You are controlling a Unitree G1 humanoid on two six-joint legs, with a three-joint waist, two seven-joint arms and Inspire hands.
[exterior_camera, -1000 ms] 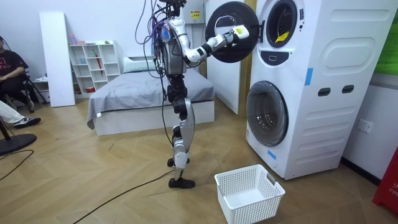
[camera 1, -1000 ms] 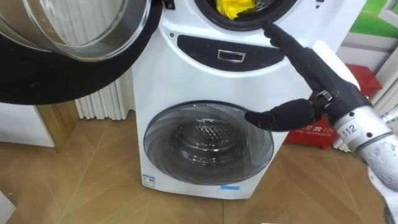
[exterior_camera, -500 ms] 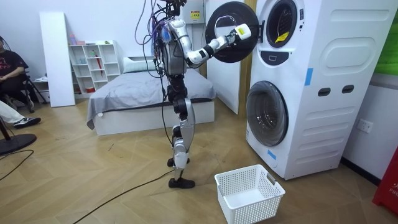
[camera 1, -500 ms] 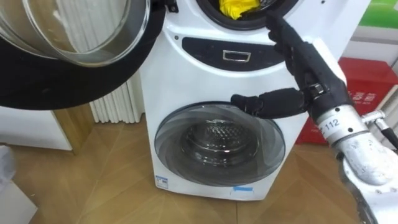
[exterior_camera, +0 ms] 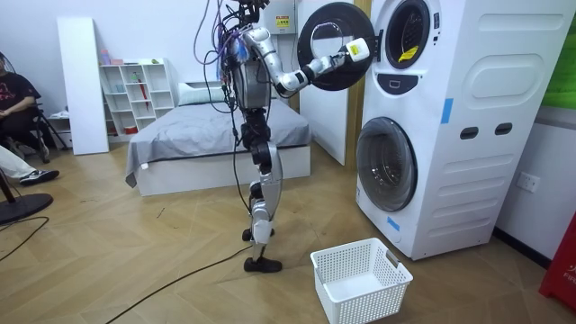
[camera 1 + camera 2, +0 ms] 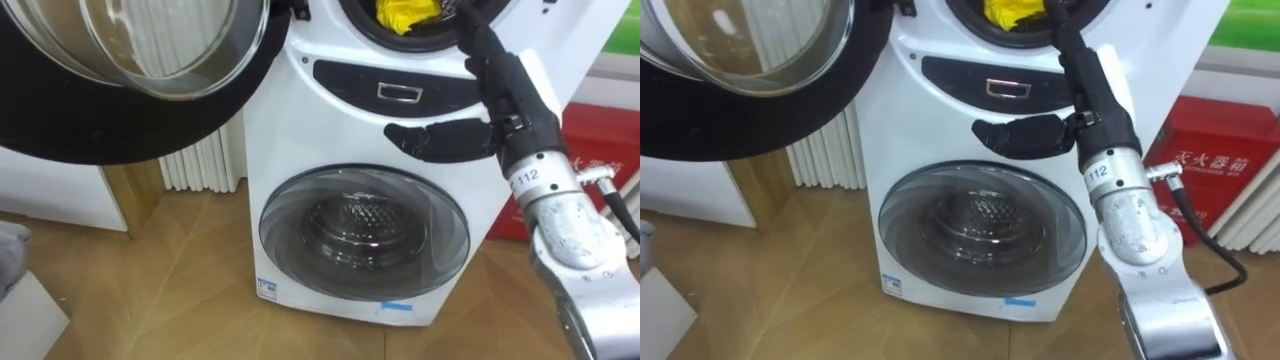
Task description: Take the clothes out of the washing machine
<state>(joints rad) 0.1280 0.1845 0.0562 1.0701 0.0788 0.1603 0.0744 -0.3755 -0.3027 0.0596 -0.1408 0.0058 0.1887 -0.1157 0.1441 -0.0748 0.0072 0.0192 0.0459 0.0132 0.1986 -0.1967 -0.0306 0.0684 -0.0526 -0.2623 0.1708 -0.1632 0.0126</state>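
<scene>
The robot's right hand (image 6: 508,100) reaches up to the lower right rim of the upper drum opening of the washing machine (image 6: 320,130), fingers straight and together, thumb held out sideways, gripping nothing. Just beside the fingertips, a crumpled bright yellow cloth (image 6: 405,12) lies inside the drum at its lower rim. The round upper door (image 6: 130,100) hangs open at left; a white basket (image 5: 360,281) stands on the floor before the machine
</scene>
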